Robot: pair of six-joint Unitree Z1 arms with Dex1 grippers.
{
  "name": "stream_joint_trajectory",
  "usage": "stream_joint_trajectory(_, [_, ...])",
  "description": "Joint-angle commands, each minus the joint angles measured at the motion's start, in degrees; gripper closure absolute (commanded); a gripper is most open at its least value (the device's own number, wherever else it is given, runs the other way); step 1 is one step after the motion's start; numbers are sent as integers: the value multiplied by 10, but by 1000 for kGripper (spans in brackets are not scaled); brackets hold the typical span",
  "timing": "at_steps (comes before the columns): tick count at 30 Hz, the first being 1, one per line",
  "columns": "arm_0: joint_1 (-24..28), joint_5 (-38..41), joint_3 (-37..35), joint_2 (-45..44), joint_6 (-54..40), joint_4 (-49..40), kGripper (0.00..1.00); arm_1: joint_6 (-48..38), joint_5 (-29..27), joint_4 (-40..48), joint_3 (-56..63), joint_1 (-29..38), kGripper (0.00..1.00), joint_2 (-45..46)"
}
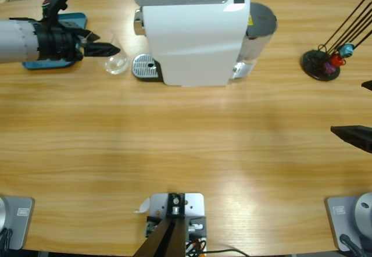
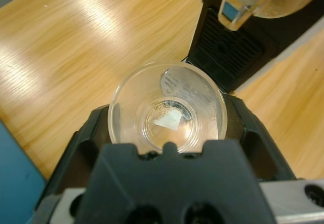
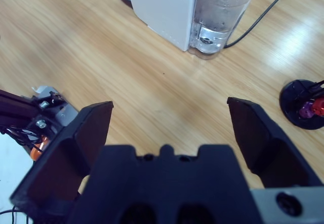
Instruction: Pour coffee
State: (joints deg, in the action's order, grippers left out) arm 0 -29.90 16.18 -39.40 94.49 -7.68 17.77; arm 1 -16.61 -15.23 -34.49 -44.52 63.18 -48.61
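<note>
Here, cup: a small clear plastic cup [image 1: 115,62] stands near the far left corner of the table [image 1: 174,141], just beside the drip tray [image 1: 145,67] of the coffee machine [image 1: 195,33].
Cup look: see-through, round, with a wide rim and a narrower bottom; in the left wrist view the cup [image 2: 167,107] shows some pale specks on the inner wall and a small whitish patch at the bottom. No dark liquid shows inside.
Left gripper: the left gripper [image 1: 107,51] comes in from the left edge, and its black jaws pinch the cup from both sides.
Right gripper: the right gripper [image 3: 169,125] has its jaws spread wide with nothing between them, over bare wood near the right edge.
Coffee machine: white body, with a clear water tank [image 3: 217,19] at its back.
Stand: a black round stand [image 1: 321,64] with thin rods is at the far right corner.
Blue plate: a blue flat thing [image 1: 55,42] lies under the left arm.
</note>
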Motion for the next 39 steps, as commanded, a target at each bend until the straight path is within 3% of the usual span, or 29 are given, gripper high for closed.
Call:
stream_joint_trajectory(1, [-11, 13, -55, 80, -13, 11, 515, 9, -1, -8, 17, -7, 13, 16])
stream_joint_trajectory(10, [-64, 12, -91, 133, -10, 11, 517, 19, 3, -8, 17, -28, 13, 18])
stream_joint_trajectory(18, [-69, 18, -92, 146, -10, 11, 511, 34, 12, -8, 16, -50, 13, 21])
stream_joint_trajectory(19, [-69, 28, -92, 145, -10, 10, 478, 34, 12, -8, 16, -50, 13, 21])
stream_joint_trajectory(22, [-69, 45, -90, 140, -10, 10, 123, 34, 12, -8, 16, -51, 13, 21])
stream_joint_trajectory(23, [-69, 49, -89, 137, -11, 10, 54, 34, 12, -8, 16, -51, 13, 21])
stream_joint_trajectory(27, [-69, 52, -89, 130, -11, 10, 4, 34, 12, -8, 16, -51, 13, 21])
stream_joint_trajectory(39, [-65, 53, -65, 80, -15, 5, 4, 34, 13, -6, 15, -52, 13, 18])
